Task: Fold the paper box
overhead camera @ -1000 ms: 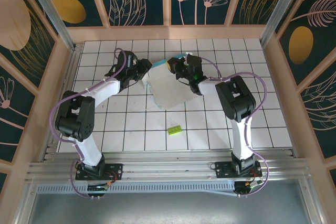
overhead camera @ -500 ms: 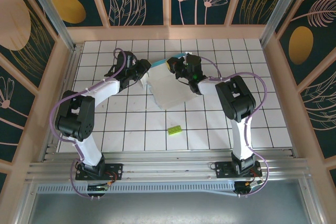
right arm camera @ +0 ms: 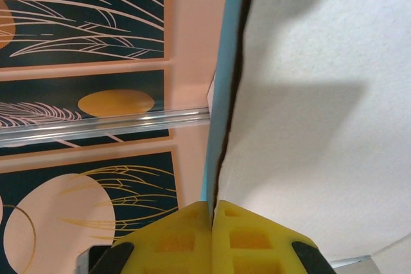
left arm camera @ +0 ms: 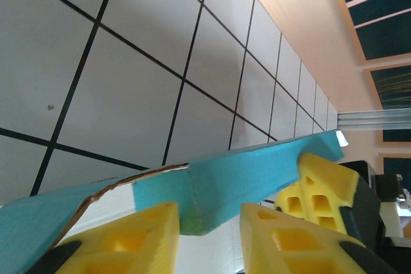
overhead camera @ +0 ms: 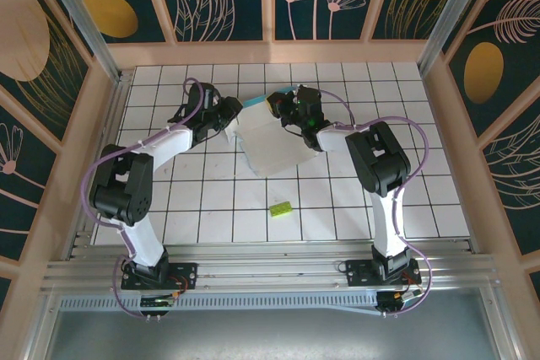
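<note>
Two arms reach to the far middle of the white tiled desk (overhead camera: 337, 200), and the paper box (overhead camera: 270, 142) lies between them. It is partly folded. Its pale grey-white face is turned up, and a teal strip stands raised along the far edge.

The right claw (right arm camera: 212, 213) is clamped tight on that far edge. Its yellow fingers (right arm camera: 253, 239) meet with the thin card pinched between them, teal on one side and white on the other. From above, it sits at the box's far right corner, tilted in toward the sheet.

The left claw (left arm camera: 210, 217) is at the box's far left corner. Its two yellow fingers (left arm camera: 128, 242) stand apart, and the lower edge of the teal flap dips into the gap between them. I can't tell whether either finger presses on the card. Along that flap, a torn brown edge shows where the teal meets the white.

Nearer the arm bases, a small lime-green block (overhead camera: 280, 207) lies on the desk, well apart from the box and from both claws.
</note>
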